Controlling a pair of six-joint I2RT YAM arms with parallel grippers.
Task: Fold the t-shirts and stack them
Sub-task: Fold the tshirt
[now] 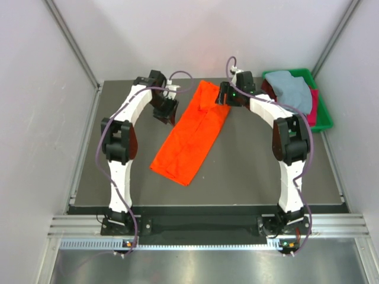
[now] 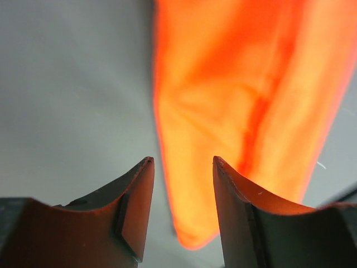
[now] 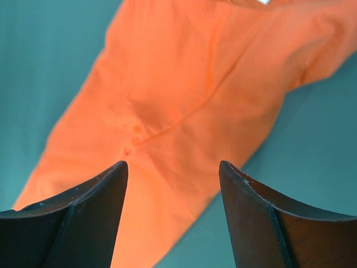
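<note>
A bright orange t-shirt (image 1: 192, 133), folded into a long strip, lies diagonally across the dark table. My left gripper (image 1: 166, 116) hovers at the strip's left edge near its far end. In the left wrist view this gripper (image 2: 181, 162) is open, nothing between its fingers, with the orange cloth (image 2: 240, 100) below and ahead. My right gripper (image 1: 224, 99) hangs over the strip's far right corner. It is open too (image 3: 173, 164), above the orange cloth (image 3: 184, 95). A pale grey-blue t-shirt (image 1: 290, 89) lies on crimson t-shirts (image 1: 312, 106) at the back right.
The green tray (image 1: 325, 121) holding the grey-blue and crimson shirts sits at the table's far right corner. White walls close in the table on the left, right and back. Bare dark table (image 1: 254, 171) lies on both sides of the orange strip.
</note>
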